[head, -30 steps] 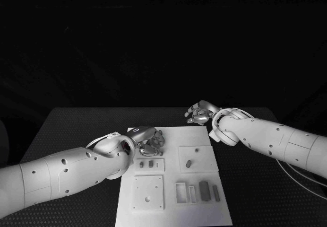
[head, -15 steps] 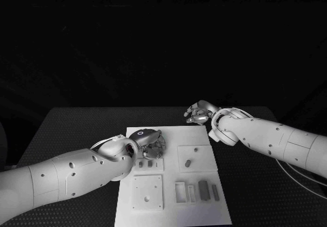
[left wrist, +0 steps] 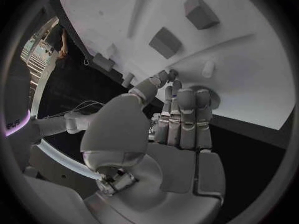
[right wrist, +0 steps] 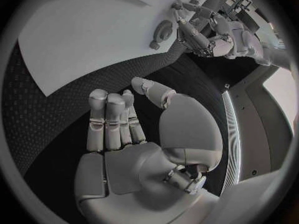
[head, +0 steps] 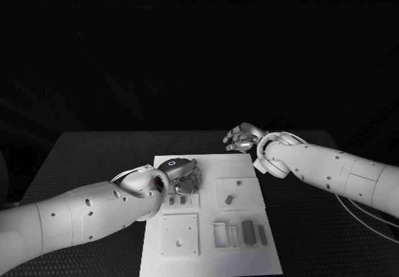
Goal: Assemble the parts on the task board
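Board point(head: 249, 254) lies white at the middle of the black bench point(head: 91, 156), long side running toward 12 o'clock. Left hand point(head: 184, 176) sits over the board's far left part, fingers curled inward and pointed down at the surface; the left wrist view shows the fingers point(left wrist: 181, 117) bent together with nothing between them, tips just short of a small peg point(left wrist: 207, 68) standing on the board. Two dark blocks point(left wrist: 166, 42) lie beyond that peg, apart from the hand. In the head view, two small parts point(head: 177, 201) sit in a recessed plate just at 6 o'clock of the left hand; another part point(head: 229, 199) lies in the square plate at its 4 o'clock. Long parts point(head: 248, 232) lie toward the board's near right. Right hand point(head: 241, 140) hovers off the board's far right corner, over the bench, fingers curled, empty.
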You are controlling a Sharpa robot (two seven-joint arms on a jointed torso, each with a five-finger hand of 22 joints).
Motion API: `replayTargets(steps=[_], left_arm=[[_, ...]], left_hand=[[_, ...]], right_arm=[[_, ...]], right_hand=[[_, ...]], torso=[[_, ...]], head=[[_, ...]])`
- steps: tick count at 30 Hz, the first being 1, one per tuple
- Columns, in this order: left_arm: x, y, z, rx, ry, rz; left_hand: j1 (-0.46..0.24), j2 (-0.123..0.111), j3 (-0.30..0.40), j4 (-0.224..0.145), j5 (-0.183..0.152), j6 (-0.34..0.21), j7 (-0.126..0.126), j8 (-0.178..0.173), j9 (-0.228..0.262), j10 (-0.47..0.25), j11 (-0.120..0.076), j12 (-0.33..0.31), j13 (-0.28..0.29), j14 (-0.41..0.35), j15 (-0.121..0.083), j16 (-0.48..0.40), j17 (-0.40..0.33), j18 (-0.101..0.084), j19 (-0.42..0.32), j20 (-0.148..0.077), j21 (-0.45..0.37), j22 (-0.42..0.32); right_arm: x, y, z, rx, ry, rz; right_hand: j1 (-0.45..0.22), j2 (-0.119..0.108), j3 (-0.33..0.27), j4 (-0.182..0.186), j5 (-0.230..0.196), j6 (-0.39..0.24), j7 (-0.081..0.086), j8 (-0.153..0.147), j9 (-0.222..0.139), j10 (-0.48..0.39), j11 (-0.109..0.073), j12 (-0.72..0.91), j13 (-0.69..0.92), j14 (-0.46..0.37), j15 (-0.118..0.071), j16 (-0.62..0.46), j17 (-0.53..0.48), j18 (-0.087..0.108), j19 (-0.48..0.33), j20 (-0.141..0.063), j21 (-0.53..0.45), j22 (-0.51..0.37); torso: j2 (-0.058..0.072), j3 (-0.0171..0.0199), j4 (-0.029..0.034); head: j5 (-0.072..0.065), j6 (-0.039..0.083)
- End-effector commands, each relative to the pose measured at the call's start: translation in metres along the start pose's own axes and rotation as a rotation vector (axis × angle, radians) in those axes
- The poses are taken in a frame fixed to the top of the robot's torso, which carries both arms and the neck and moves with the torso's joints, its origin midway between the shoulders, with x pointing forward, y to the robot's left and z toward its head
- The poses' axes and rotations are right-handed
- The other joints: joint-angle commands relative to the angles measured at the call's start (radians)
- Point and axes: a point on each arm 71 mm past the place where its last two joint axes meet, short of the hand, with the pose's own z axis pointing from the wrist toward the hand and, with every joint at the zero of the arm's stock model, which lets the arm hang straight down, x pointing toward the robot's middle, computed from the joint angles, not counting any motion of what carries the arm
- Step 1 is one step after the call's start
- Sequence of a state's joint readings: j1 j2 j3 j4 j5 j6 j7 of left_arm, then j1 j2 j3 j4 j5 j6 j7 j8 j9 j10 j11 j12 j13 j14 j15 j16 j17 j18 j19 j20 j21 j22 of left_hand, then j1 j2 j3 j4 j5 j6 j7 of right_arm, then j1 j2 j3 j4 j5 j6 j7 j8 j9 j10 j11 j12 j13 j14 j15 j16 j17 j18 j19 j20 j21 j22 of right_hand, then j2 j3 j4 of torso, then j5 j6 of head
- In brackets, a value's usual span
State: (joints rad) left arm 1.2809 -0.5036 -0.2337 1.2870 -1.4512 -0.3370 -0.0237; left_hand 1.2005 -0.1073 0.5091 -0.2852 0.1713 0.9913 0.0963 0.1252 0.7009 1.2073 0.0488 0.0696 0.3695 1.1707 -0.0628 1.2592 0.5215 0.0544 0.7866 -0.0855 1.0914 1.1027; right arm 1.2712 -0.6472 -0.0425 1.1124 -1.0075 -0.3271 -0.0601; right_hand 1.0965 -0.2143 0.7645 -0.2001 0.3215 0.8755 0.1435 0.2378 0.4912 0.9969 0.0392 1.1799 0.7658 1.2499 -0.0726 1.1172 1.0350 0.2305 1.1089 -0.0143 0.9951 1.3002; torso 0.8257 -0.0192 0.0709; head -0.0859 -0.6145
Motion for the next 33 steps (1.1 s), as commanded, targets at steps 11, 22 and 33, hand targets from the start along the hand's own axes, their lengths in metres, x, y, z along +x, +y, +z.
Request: replayTargets(steps=[11, 22, 33], left_arm=[[0.0008, 0.0011, 0.0026, -0.012, 0.011, 0.019], [0.0072, -0.0014, 0.0043, -0.011, 0.068, 0.039], [0.0083, -0.001, 0.0055, -0.019, 0.083, 0.057]], left_hand=[[0.01, 0.007, 0.016, -0.001, 0.001, 0.0, 0.006, 0.007, -0.004, -0.026, 0.008, -0.005, -0.007, 0.01, 0.007, 0.008, 0.0, 0.017, 0.012, -0.071, 0.003, 0.003], [0.011, 0.005, 0.019, -0.002, -0.002, 0.009, 0.008, 0.014, -0.004, -0.027, 0.015, -0.002, -0.008, 0.012, 0.013, 0.015, 0.001, 0.021, 0.014, -0.064, 0.003, 0.007], [0.008, 0.01, 0.019, -0.002, -0.009, 0.024, 0.02, 0.023, -0.008, 0.007, 0.014, 0.01, -0.001, 0.016, 0.012, 0.032, 0.006, 0.026, 0.015, -0.062, 0.007, 0.015]], right_arm=[[0.0012, 0.001, -0.0002, -0.01, 0.011, 0.0], [0.001, 0.0006, -0.0005, -0.01, 0.013, 0.0], [0.0012, 0.0011, -0.0006, -0.011, 0.012, 0.001]], right_hand=[[-0.005, 0.003, 0.003, 0.005, 0.007, -0.003, 0.008, 0.004, -0.002, -0.002, -0.002, 0.004, -0.002, -0.009, 0.001, 0.006, -0.001, 0.031, 0.003, -0.007, -0.004, 0.001], [-0.005, 0.003, 0.004, 0.005, 0.007, -0.003, 0.008, 0.004, -0.002, -0.002, -0.002, 0.004, -0.002, -0.009, 0.001, 0.006, -0.001, 0.031, 0.003, -0.007, -0.004, 0.001], [-0.006, 0.003, 0.003, 0.006, 0.006, -0.003, 0.008, 0.004, -0.002, -0.002, -0.002, 0.005, -0.003, -0.009, 0.001, 0.006, -0.001, 0.031, 0.003, -0.007, -0.004, 0.002]], torso=[[0.0, 0.0, 0.0], [0.001, 0.0001, -0.0008], [0.0, 0.0, 0.0]], head=[[-0.001, -0.002], [-0.003, -0.005], [-0.003, -0.006]])
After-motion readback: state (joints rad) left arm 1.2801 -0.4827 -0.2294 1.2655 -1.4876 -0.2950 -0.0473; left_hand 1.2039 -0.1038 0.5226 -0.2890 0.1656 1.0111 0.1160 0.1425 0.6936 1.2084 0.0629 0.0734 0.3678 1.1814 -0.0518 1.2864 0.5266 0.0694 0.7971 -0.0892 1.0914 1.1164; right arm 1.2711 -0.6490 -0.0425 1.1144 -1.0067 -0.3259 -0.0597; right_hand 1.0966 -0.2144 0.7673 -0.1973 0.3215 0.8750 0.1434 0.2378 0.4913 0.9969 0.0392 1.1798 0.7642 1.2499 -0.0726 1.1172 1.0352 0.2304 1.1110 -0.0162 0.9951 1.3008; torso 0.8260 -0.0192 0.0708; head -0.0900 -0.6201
